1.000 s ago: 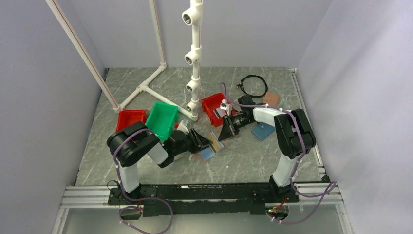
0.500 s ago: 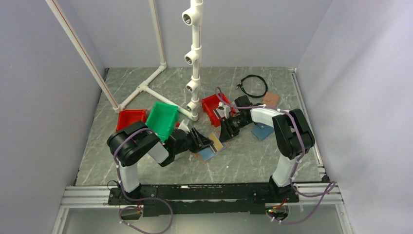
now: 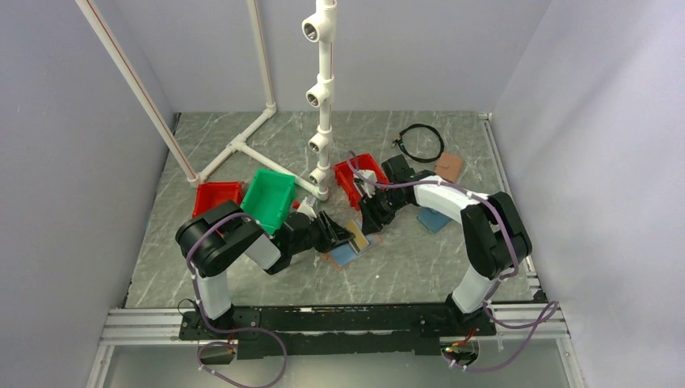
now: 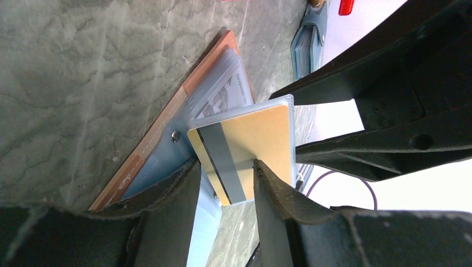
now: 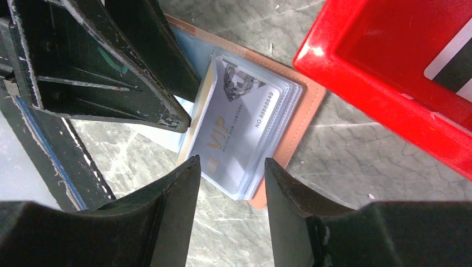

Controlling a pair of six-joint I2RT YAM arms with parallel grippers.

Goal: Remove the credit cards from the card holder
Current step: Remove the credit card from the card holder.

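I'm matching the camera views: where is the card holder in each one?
Top external: card holder, table centre, just nearer than the red bin.
Left wrist: diagonal strip across the centre.
Right wrist: centre, left of the red bin.
Shared landmark: grey VIP card, both wrist views.

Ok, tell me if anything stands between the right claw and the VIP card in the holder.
Nothing solid does. The right claw hangs open right over the VIP card on the card holder; only its clear sleeve covers it. The left claw stands off to one side.
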